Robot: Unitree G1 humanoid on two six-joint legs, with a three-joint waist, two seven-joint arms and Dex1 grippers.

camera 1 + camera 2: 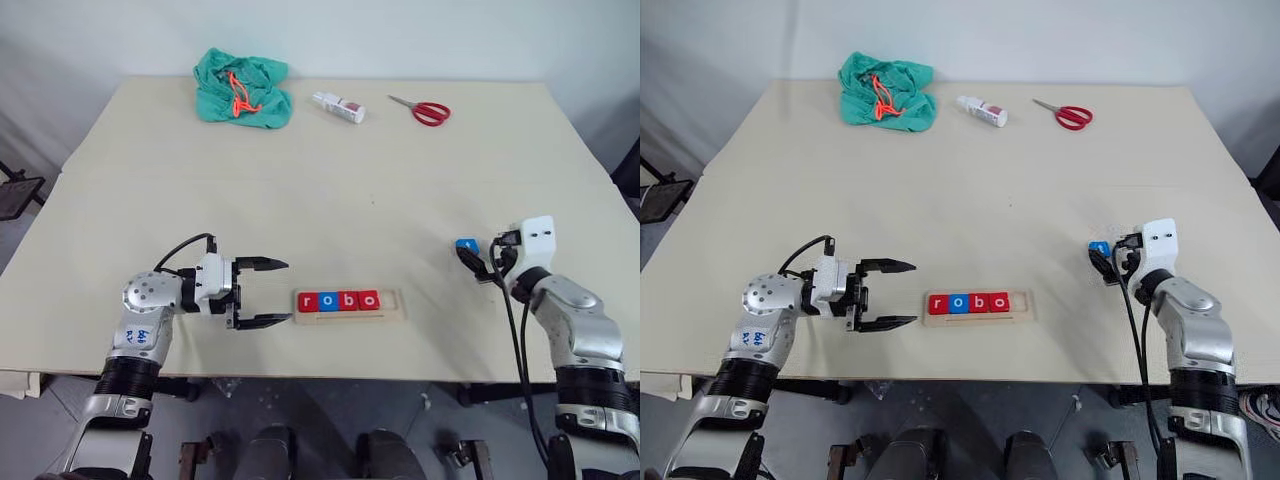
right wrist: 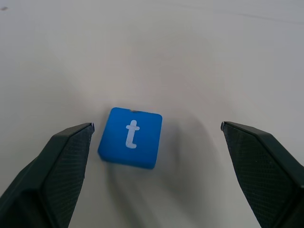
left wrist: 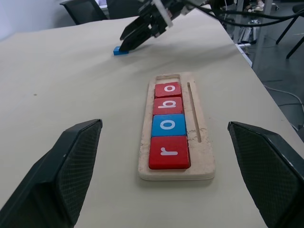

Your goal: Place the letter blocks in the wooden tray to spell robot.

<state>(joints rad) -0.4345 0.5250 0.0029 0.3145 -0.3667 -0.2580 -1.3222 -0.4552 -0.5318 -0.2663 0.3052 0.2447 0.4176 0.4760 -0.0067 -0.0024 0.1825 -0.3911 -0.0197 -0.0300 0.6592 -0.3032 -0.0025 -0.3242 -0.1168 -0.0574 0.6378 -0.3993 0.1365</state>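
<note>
The wooden tray (image 1: 392,312) lies near the table's front edge and holds four letter blocks (image 1: 338,300) reading r, o, b, o: red, blue, red, red. Its rightmost slot (image 3: 168,78) is bare. A blue block with a white t (image 2: 130,137) lies flat on the table to the right of the tray (image 1: 466,244). My right gripper (image 1: 479,262) is open, just before that block, its fingers (image 2: 61,161) standing wide on either side of it without touching. My left gripper (image 1: 262,292) is open just left of the tray, pointing at its end.
At the table's far side lie a green cloth bag with an orange cord (image 1: 242,88), a small white bottle (image 1: 338,106) and red-handled scissors (image 1: 424,110). The table's front edge (image 1: 330,372) runs just below the tray.
</note>
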